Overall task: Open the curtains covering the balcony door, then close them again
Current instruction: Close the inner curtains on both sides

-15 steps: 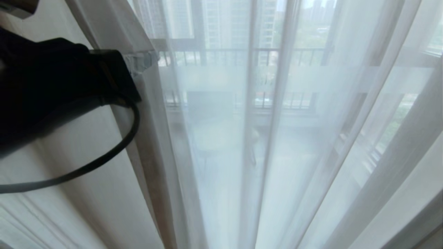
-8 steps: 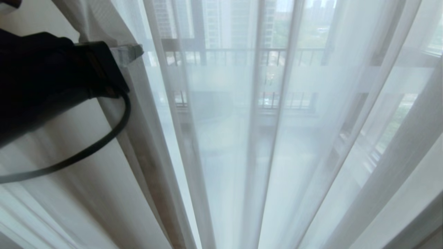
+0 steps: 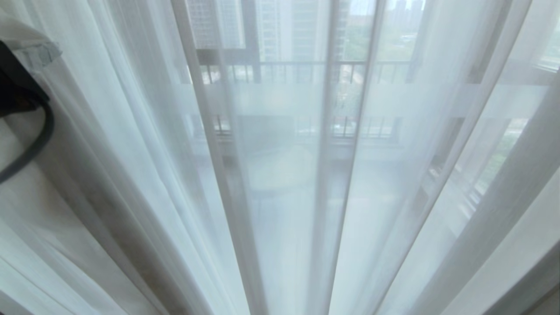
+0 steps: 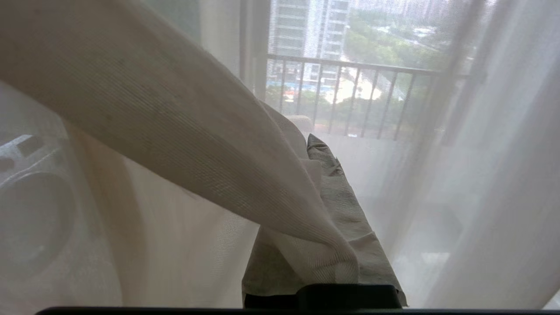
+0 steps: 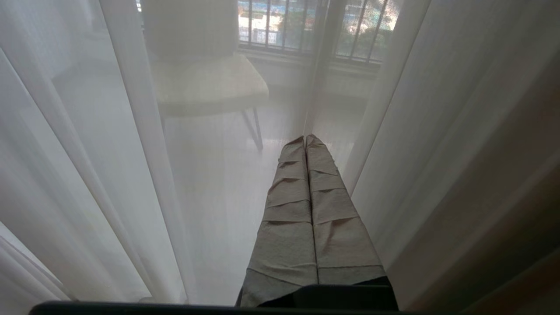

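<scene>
Since a second ago our left gripper (image 4: 326,151) has swung far toward the left edge of the head view, dragging the curtains (image 3: 131,183) with it, so only its wrapped fingertips, part of its dark body and its looped cable (image 3: 35,144) show there now. From the left wrist we see its cloth-wrapped fingers (image 4: 345,205) pressed together on a thick fold of beige drape (image 4: 175,131), which lies across them and stretches away taut. White sheers (image 3: 280,197) hang over the whole balcony door (image 3: 251,39); through them we make out its dark frame, a railing (image 3: 306,65) and towers beyond. Our right gripper (image 5: 306,140) hangs low before the sheers, fingers (image 5: 288,218) shut together on nothing, with a pale chair (image 5: 205,83) showing dimly behind the fabric.
</scene>
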Robot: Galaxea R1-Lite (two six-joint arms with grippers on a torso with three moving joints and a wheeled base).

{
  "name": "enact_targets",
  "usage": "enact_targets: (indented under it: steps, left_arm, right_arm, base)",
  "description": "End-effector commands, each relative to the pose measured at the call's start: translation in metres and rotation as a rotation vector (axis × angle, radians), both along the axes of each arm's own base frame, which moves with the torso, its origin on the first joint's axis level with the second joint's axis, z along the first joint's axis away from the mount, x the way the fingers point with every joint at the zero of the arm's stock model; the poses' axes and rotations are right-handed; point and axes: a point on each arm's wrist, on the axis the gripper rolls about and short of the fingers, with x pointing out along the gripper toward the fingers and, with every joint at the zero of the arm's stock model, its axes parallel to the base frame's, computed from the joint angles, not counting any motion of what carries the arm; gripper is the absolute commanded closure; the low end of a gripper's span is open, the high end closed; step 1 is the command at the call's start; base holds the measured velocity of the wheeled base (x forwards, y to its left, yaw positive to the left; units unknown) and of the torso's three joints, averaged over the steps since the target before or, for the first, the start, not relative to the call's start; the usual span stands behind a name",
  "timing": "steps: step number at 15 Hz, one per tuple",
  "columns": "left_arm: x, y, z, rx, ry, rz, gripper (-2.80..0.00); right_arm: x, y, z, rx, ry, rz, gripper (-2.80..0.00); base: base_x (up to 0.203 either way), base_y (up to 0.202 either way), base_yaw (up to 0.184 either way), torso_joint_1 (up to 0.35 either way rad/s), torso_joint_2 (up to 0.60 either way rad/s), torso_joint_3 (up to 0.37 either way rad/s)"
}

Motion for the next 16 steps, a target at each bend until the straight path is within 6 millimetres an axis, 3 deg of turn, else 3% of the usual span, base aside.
enact_targets:
  steps: [1, 5, 16]
  left_arm:
    - [-0.010, 0.019, 0.000, -0.010, -0.024, 0.107, 0.00]
    - [-0.009, 0.031, -0.009, -0.003, 0.002, 0.201, 0.00]
    - [0.015, 0.032, -0.017, -0.001, 0.062, 0.232, 0.00]
  right_arm:
    - [0.000, 0.000, 0.000, -0.001, -0.001, 0.001, 0.00]
    - [0.000, 0.000, 0.000, -0.001, -0.001, 0.001, 0.00]
    - [0.000, 0.000, 0.000, -0.001, -0.001, 0.001, 0.00]
  base:
    - [0.000, 0.000, 0.000, 0.000, 0.00, 0.000]
    - [0.000, 0.000, 0.000, 0.000, 0.00, 0.000]
    - [0.000, 0.000, 0.000, 0.000, 0.00, 0.000]
